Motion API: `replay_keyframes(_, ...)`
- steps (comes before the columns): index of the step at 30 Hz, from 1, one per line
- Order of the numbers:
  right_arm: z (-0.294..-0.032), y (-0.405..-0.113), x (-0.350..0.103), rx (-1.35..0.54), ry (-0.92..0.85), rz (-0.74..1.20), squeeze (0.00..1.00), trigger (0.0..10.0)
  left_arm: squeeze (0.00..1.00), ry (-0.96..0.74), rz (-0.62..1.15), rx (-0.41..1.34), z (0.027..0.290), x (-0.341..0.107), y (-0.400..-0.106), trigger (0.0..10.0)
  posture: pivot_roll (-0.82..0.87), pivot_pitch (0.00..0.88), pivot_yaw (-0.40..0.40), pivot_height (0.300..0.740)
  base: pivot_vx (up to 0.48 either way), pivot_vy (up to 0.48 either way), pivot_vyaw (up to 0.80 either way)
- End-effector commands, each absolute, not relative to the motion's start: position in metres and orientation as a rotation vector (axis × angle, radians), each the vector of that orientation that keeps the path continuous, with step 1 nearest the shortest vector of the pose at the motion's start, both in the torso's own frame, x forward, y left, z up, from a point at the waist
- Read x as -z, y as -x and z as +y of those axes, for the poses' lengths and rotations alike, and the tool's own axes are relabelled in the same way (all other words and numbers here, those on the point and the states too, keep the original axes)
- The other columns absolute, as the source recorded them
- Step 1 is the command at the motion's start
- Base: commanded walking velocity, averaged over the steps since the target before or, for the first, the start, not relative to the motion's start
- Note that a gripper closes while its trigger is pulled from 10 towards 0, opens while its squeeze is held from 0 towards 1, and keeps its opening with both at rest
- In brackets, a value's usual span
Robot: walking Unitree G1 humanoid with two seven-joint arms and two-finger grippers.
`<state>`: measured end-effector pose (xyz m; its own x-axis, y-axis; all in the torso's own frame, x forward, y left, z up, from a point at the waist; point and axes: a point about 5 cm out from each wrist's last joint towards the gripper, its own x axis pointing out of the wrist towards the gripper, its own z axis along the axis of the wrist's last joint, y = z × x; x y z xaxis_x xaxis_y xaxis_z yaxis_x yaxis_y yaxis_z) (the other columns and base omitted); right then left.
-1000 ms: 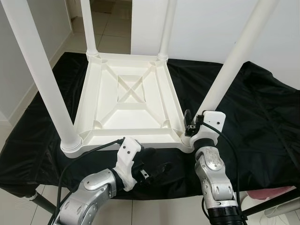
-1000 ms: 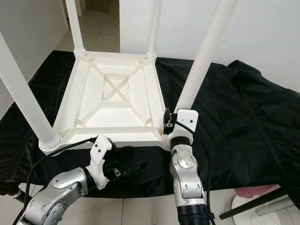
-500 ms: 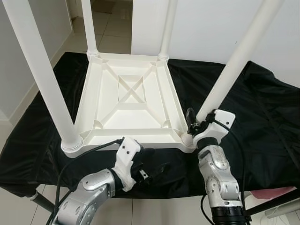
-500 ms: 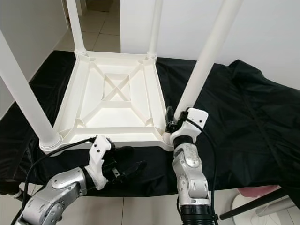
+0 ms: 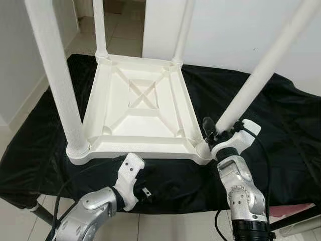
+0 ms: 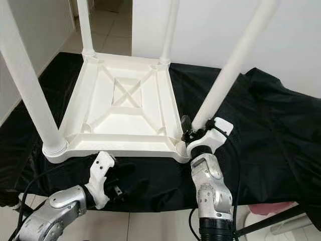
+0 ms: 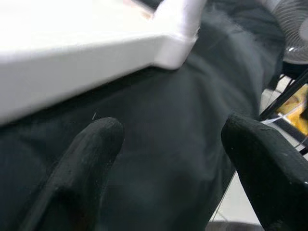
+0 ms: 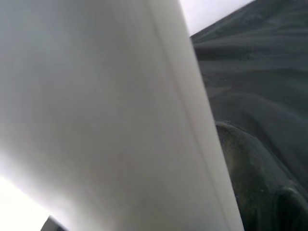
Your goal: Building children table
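You are looking down at a white children's table (image 5: 142, 108) lying upside down on a black cloth (image 5: 281, 125), its four legs pointing up. Your right gripper (image 5: 216, 134) is pressing against the near right leg (image 5: 253, 83) just above the table's near right corner; the right wrist view shows the leg tight against one black finger (image 8: 255, 183), so the gripper is closing around the leg. Your left gripper (image 7: 168, 159) is hovering just below the table's near edge, over the cloth, fingers spread wide apart and holding nothing.
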<state>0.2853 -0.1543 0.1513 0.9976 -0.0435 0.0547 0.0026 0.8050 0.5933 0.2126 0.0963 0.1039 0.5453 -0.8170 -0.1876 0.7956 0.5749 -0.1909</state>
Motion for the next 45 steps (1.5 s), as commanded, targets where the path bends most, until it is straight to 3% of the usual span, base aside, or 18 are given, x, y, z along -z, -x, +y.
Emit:
replay_keyframes(1, -0.136, -0.283, -0.147, 0.023, -0.931, -0.04, 0.0, 10.0, 0.0, 0.072, 0.292, 0.942, 0.099, -0.096, -0.211, 10.0, 0.01, 0.024, -0.096, 0.74, 0.0, 0.0, 0.0)
replay_keyframes(14, -0.134, -0.278, -0.148, -0.028, -1.083, -0.027, 0.0, 10.0, 0.0, 0.059, 0.282, 0.822, 0.109, -0.092, -0.224, 10.0, 0.01, 0.028, -0.092, 0.74, 0.0, 0.0, 0.0)
replay_keyframes(16, -0.133, -0.276, -0.148, -0.047, -1.115, -0.022, 0.0, 10.0, 0.0, 0.056, 0.267, 0.763, 0.114, -0.093, -0.232, 10.0, 0.0, 0.029, -0.09, 0.74, 0.0, 0.0, 0.0)
replay_keyframes(18, -0.133, -0.271, -0.146, -0.071, -1.226, -0.009, 0.0, 10.0, 0.0, 0.075, 0.236, 0.554, 0.134, -0.096, -0.261, 10.0, 0.0, 0.029, -0.086, 0.74, 0.0, 0.0, 0.0)
replay_keyframes(20, -0.137, -0.269, -0.144, -0.064, -1.285, -0.006, 0.0, 10.0, 0.0, 0.092, 0.217, 0.46, 0.145, -0.1, -0.275, 10.0, -0.01, 0.027, -0.083, 0.74, 0.0, 0.0, 0.0)
replay_keyframes(26, -0.148, -0.265, -0.136, -0.035, -1.433, -0.012, 0.0, 10.0, 0.0, 0.164, 0.17, 0.297, 0.165, -0.109, -0.301, 10.0, -0.02, 0.023, -0.077, 0.74, 0.0, 0.0, 0.0)
replay_keyframes(31, -0.151, -0.263, -0.132, -0.049, -1.452, -0.008, 0.0, 10.0, 0.0, 0.189, 0.134, 0.221, 0.173, -0.117, -0.315, 10.0, -0.02, 0.021, -0.075, 0.74, 0.0, 0.0, 0.0)
replay_keyframes(34, -0.147, -0.26, -0.126, -0.117, -1.502, 0.011, 0.0, 10.0, 0.0, 0.277, -0.011, 0.245, 0.16, -0.167, -0.341, 10.0, -0.02, 0.021, -0.074, 0.74, 0.0, 0.0, 0.0)
replay_keyframes(37, -0.147, -0.26, -0.124, -0.129, -1.509, 0.017, 0.0, 10.0, 0.0, 0.289, -0.036, 0.25, 0.157, -0.176, -0.345, 10.0, -0.02, 0.021, -0.074, 0.74, 0.0, 0.0, 0.0)
replay_keyframes(39, -0.145, -0.258, -0.116, -0.179, -1.562, 0.033, 0.0, 10.0, 0.0, 0.313, -0.127, 0.299, 0.134, -0.218, -0.358, 10.0, -0.01, 0.024, -0.077, 0.74, 0.0, 0.0, 0.0)
replay_keyframes(45, -0.146, -0.256, -0.107, -0.236, -1.613, 0.036, 0.0, 10.0, 0.0, 0.347, -0.252, 0.4, 0.095, -0.278, -0.366, 10.0, 0.0, 0.029, -0.075, 0.74, 0.0, 0.0, 0.0)
